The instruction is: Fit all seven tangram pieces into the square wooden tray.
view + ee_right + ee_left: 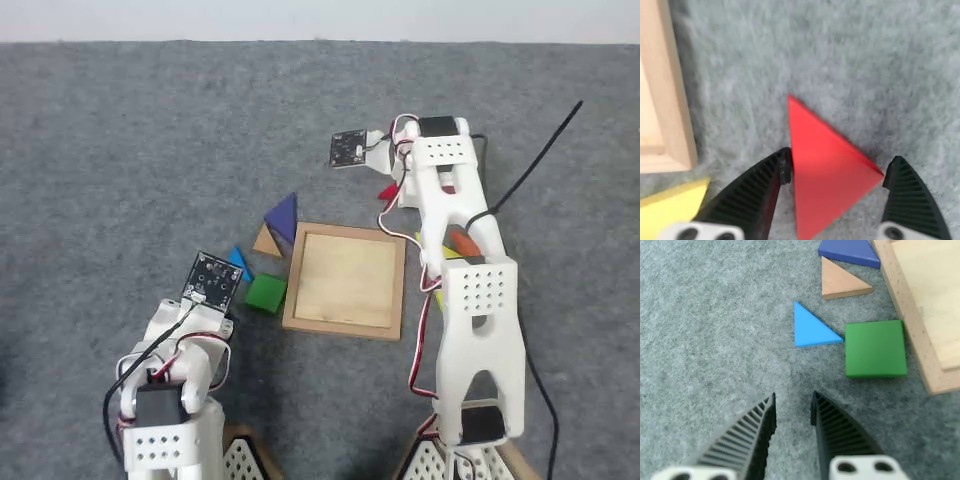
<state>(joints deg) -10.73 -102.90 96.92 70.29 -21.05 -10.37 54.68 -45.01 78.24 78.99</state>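
Nearest, my left gripper (792, 402) hangs empty over the carpet, fingers a little apart. The green square (875, 349) and light blue triangle (810, 330) lie just beyond it, by the left edge of the wooden tray (340, 322), which holds no piece yet. Farther off, past the tray's far right corner, my right gripper (837, 167) is spread astride the red triangle (822, 165), flat on the carpet, a finger at each side; I judge this the first pick, so next I squeeze, lift and carry it near-left into the tray.

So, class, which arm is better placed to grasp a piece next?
Right: the right hand, open, straddles the red triangle. The left hand sits over bare grey mat, short of the light blue triangle.
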